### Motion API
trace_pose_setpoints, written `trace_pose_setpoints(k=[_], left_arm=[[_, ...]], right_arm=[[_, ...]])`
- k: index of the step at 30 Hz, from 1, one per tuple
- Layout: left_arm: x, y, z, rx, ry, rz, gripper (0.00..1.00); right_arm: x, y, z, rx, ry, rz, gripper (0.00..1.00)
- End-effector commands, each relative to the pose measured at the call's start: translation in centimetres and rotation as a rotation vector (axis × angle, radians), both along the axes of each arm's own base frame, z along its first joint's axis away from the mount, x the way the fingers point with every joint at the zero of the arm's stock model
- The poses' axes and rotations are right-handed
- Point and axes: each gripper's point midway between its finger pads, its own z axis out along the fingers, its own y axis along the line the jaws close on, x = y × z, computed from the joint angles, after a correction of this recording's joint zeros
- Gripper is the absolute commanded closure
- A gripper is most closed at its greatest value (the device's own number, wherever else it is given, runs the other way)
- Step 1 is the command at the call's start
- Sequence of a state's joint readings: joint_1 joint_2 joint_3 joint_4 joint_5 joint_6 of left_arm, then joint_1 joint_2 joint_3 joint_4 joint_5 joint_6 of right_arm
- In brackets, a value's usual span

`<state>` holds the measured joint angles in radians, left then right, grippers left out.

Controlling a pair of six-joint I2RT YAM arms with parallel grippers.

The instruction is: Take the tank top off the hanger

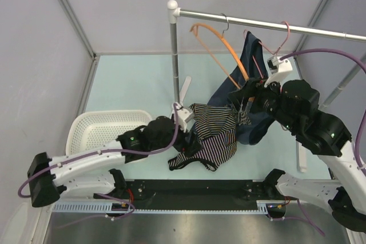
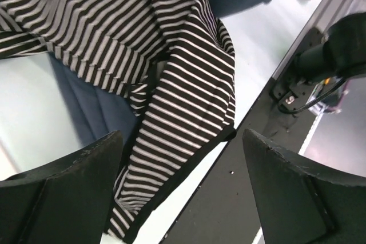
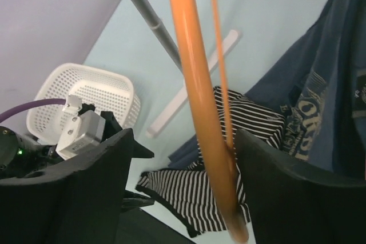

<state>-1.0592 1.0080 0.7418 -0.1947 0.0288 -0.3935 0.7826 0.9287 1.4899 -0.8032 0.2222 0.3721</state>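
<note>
Far left on my overhead feed sits a white mesh basket (image 1: 106, 130), with my left arm's elbow reaching past it. The left end effector (image 2: 183, 187) is spread wide above the tank top (image 1: 211, 135), gripping nothing. Just behind it stands the rack's upright pole (image 1: 174, 55), close to that wrist. The tank top lies mostly crumpled on the counter (image 1: 131, 84), its upper edge about level; I cannot tell whether it still catches the hanger (image 1: 220, 41). That orange hanger tilts from the rail (image 1: 263, 25), and its lower arm runs between the wide-apart fingers of the right end effector (image 3: 184, 135), which is not clamped. The navy T-shirt (image 1: 254, 84) on a pink wire hanger (image 1: 274, 47) crowds that wrist from behind. The counter is pale teal and the surrounding walls (image 1: 114, 10) are grey panels.
</note>
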Motion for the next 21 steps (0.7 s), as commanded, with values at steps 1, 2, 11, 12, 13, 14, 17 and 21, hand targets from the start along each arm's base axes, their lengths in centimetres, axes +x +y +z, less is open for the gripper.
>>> trace_pose_setpoints(k=[1,2,11,12,13,14,17,21], left_arm=[[1.8,-3.1,2.0,0.013,-0.132,0.039,0.09],[2.0,-4.1,0.8,0.051,-0.121,0.032,0.09],[3.2,-10.4,-2.5,0.123,-0.106,-0.011,0.07],[3.4,-11.0,-3.9,0.150,-0.092,-0.014,0.06],[3.6,-11.3,-4.7,0.166,-0.088,-0.012,0.06],[4.0,-11.7,-4.7,0.169,-0.091,0.002,0.06],[4.6,-12.3,-7.1,0.226,-0.081,0.012,0.07],[4.6,-12.6,-10.2,0.293,-0.055,-0.003,0.27]], right_arm=[[-1.3,-1.8,0.9,0.034,-0.043,-0.021,0.17],[-2.0,-2.6,1.0,0.038,-0.050,-0.024,0.09],[-7.3,-7.0,3.8,0.126,-0.141,0.015,0.00],[-7.8,-7.3,4.2,0.138,-0.153,0.024,0.00],[-8.5,-7.8,4.6,0.154,-0.172,0.033,0.00],[-9.0,-8.2,4.9,0.162,-0.183,0.037,0.00],[-9.7,-9.4,4.9,0.158,-0.202,0.020,0.00],[-9.8,-10.2,4.2,0.134,-0.202,-0.001,0.00]])
